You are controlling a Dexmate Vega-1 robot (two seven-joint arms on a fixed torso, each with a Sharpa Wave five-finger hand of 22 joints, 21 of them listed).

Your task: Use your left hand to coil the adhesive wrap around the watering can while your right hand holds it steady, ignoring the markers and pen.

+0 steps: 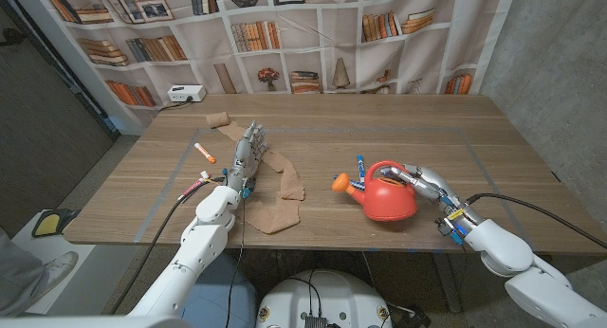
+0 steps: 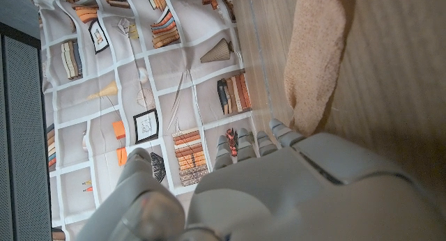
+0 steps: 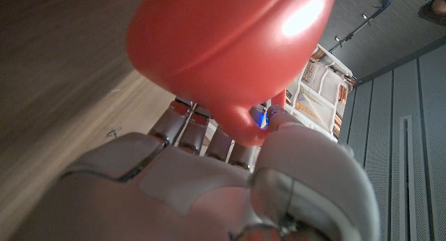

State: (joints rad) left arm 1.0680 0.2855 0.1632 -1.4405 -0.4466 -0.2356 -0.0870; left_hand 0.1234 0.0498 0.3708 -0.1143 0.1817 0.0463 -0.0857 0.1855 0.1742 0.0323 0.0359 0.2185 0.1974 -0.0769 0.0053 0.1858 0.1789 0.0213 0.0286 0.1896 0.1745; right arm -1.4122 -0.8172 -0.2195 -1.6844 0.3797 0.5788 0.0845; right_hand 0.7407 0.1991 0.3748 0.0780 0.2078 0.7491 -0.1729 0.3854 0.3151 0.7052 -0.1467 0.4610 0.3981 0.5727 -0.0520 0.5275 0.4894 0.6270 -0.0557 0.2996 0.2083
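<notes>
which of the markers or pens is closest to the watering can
The blue pen, lying right beside the red watering can behind its spout; the orange marker and the one near the table's left edge lie far off.

Even indoor light; glare on watering can (image 3: 230, 53).

Bare wood lies between the adhesive wrap (image 1: 275, 181) and the watering can (image 1: 384, 192); open lane there across the table (image 1: 379, 119); left hand (image 1: 247, 155) stands over the wrap's upper stretch; orange marker (image 1: 205, 154) and pen (image 1: 193, 187) lie just beside it on its outer side; blue marker (image 1: 361, 167) sits close behind the can's spout; right hand (image 1: 425, 184) occupies the can's handle side; far half of table open.
</notes>
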